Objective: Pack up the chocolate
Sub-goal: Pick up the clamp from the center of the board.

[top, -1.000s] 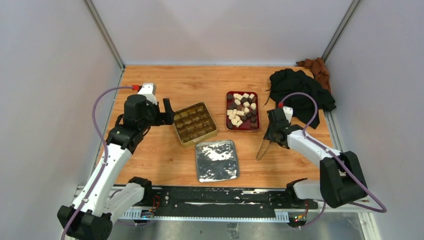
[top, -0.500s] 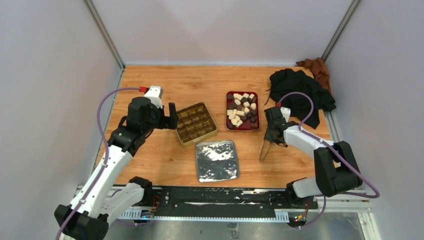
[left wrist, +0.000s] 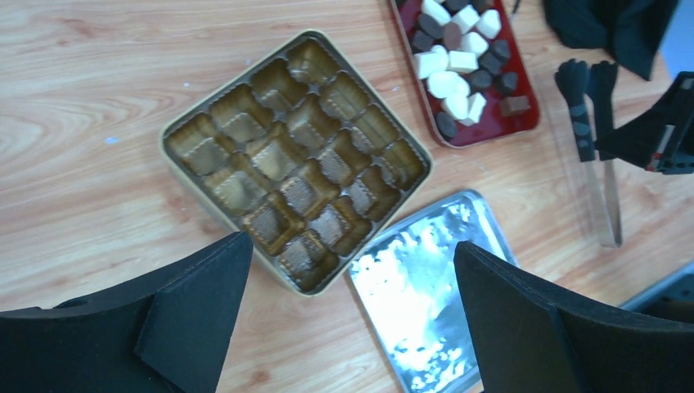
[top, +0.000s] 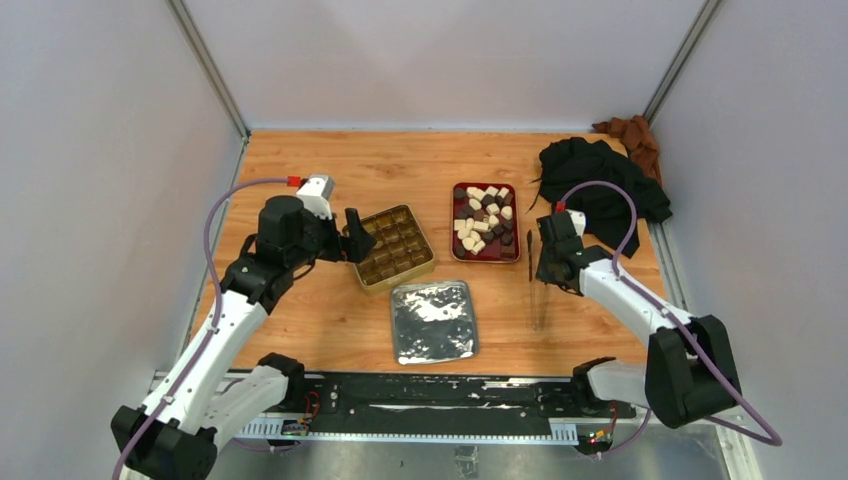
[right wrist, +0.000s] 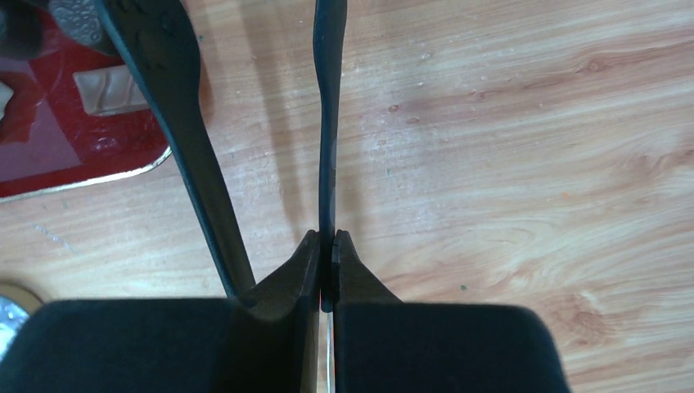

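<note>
1. Counted from 9 o'clock to 3 o'clock across the table, these are seen: one left gripper, one gold tin with sixteen brown compartments, one silver tray, one red tray, one pair of tongs, one right gripper, one black cloth and one brown cloth.
2. The chocolate is made up of well over a dozen chunks. The exact number cannot be told, as the pieces are heaped together.
3. The chunks are small and blocky, some cream-white and some dark brown, and the two colours are mixed loosely.
4. All the chocolate in view is held in the red tray. The sixteen compartments of the gold tin are shown empty.
5. The left gripper is spread wide with nothing held, and is placed over the 9 o'clock edge of the gold tin. From it the chocolate is found at 3 o'clock, well apart, with the tin between.
6. The right gripper is clamped tight on one arm of the tongs, and the other arm is left outside its fingers. From it the chocolate is found between 10 and 11 o'clock, near. The black tips of the tongs are seen just beside the red tray's 3 o'clock rim.
</note>
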You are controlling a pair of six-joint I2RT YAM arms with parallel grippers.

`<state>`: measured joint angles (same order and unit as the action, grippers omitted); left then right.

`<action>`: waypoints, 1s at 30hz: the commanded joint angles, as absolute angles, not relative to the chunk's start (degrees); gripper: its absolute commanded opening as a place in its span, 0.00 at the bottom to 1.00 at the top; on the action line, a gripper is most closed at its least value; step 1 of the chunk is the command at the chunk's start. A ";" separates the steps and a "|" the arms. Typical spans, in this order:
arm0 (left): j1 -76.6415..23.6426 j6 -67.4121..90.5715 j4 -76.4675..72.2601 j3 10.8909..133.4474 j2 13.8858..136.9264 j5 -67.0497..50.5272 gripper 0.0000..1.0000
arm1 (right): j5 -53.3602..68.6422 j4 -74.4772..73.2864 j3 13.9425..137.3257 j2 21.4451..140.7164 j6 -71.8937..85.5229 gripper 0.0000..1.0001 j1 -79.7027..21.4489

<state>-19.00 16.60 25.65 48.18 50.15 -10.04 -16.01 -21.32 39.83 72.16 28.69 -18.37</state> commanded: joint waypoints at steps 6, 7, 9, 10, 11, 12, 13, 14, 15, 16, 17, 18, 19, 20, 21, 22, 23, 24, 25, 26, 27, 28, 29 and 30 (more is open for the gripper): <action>-19.42 30.23 16.47 45.22 51.86 -21.01 1.00 | -17.21 -28.90 45.97 66.90 22.57 0.00 -25.13; -19.42 31.43 15.48 44.85 51.97 -21.61 1.00 | -17.53 -29.06 46.69 66.86 22.25 0.00 -26.28; -19.42 33.91 13.28 43.96 52.10 -22.65 1.00 | -17.67 -29.54 48.51 66.95 21.89 0.00 -28.33; -19.50 35.11 12.18 43.50 52.12 -23.19 1.00 | -17.60 -29.81 49.18 67.05 21.84 0.00 -29.34; -19.58 36.41 10.62 42.88 52.08 -23.84 1.00 | -17.57 -29.90 49.97 67.14 21.66 0.00 -30.46; -19.71 37.58 9.73 42.52 52.07 -24.13 1.00 | -17.60 -29.96 50.62 67.14 21.58 0.00 -31.58; -19.85 38.66 8.50 41.98 52.04 -24.32 1.00 | -17.51 -29.88 51.25 67.15 21.54 0.00 -32.20; -20.19 39.88 7.26 41.48 52.19 -24.42 1.00 | -17.20 -29.60 51.85 67.23 21.42 0.00 -33.52; -20.54 40.98 5.92 40.96 52.28 -24.61 1.00 | -16.84 -29.23 52.45 67.29 21.37 0.00 -34.53; -21.09 41.98 4.07 40.37 52.63 -24.58 1.00 | -16.56 -28.99 53.19 67.36 21.28 0.00 -35.46; -21.66 43.28 3.05 40.09 52.97 -24.28 1.00 | -16.55 -28.84 53.93 67.61 21.17 0.00 -36.59; -22.31 44.08 2.08 39.96 53.48 -23.92 1.00 | -16.53 -28.83 54.83 67.80 21.15 0.00 -37.59; -22.99 44.83 1.17 39.91 54.08 -23.53 1.00 | -16.60 -28.87 55.70 67.94 20.96 0.00 -38.48; -23.67 45.57 0.53 39.90 54.65 -23.20 1.00 | -16.75 -28.91 56.51 68.16 20.85 0.00 -39.49; -24.78 45.91 0.25 40.14 55.26 -22.60 0.99 | -16.89 -28.81 57.19 68.27 20.83 0.00 -40.39; -25.36 46.03 0.26 40.47 55.90 -21.81 0.99 | -16.95 -28.61 57.59 68.43 20.83 0.00 -41.27; -26.41 46.24 0.26 40.73 56.39 -20.99 0.99 | -17.07 -28.45 58.12 68.58 20.84 0.00 -42.11; -27.21 46.70 0.26 40.85 56.82 -20.12 0.99 | -17.22 -28.33 58.58 68.75 20.84 0.00 -42.90; -27.89 47.47 -1.14 40.75 57.07 -19.38 0.99 | -17.29 -28.24 58.99 68.93 20.88 0.00 -43.55; -28.40 48.20 -2.18 40.56 57.31 -18.84 0.98 | -17.45 -28.22 59.38 69.11 20.90 0.00 -44.16; -28.94 48.97 -2.86 40.40 57.55 -18.28 0.98 | -17.73 -28.17 59.74 69.21 21.04 0.00 -44.79; -29.38 49.56 -3.49 40.35 57.73 -17.80 0.98 | -17.87 -28.02 59.98 69.32 21.19 0.00 -45.30; -29.84 49.99 -4.15 40.39 57.94 -17.13 0.98 | -18.05 -27.71 60.17 69.27 21.29 0.00 -45.99; -30.42 50.44 -4.59 40.49 58.16 -16.81 0.98 | -18.10 -27.34 60.29 69.26 21.50 0.00 -46.46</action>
<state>-28.82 47.46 0.08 40.49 57.67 -19.59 -16.60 -27.79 58.37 68.88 21.41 -44.29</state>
